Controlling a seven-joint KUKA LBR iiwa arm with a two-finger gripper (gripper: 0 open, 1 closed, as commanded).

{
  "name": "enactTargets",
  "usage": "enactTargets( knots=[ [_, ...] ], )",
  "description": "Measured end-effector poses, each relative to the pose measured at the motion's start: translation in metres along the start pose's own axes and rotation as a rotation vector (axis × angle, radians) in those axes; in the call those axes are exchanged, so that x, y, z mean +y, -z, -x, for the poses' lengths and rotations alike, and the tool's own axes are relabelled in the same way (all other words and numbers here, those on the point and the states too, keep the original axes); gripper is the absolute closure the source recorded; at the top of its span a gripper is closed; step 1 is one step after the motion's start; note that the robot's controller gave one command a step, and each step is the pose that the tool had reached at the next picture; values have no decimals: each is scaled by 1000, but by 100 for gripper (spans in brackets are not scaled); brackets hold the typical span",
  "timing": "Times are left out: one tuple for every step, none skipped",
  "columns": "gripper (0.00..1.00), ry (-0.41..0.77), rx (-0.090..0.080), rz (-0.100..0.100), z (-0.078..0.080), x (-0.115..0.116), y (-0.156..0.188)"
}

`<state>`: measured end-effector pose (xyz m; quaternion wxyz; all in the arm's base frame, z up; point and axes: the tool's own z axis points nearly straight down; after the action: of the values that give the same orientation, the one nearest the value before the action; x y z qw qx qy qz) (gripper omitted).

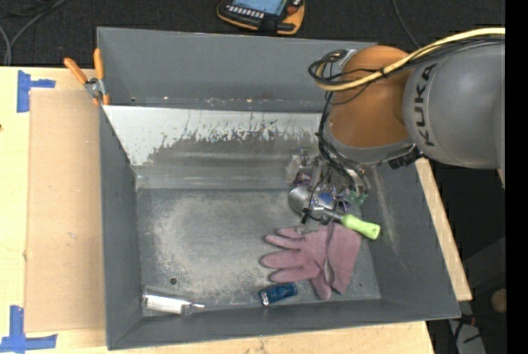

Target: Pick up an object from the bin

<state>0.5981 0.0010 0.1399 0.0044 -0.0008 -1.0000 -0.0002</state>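
Observation:
My gripper (316,195) is low in the right half of the bin, just under the orange wrist cover. Right below it lies a mauve rubber glove (318,255), flat on the floor with its fingers spread to the left. A small tool with a light green handle (361,226) lies at the glove's upper right edge, and its pale end reaches under the gripper. Whether the gripper touches the tool or the glove cannot be made out.
A small blue thing (279,293) lies by the front wall, just below the glove. A silver tube (169,304) rests in the front left corner. The arm and its cables cover the bin's right rear part.

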Motion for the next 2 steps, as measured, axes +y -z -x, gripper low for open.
enactTargets(
  knots=[
    [0,0,-8,0,2,0,4],
    [0,33,-2,0,-45,-28,-71]
  ],
)
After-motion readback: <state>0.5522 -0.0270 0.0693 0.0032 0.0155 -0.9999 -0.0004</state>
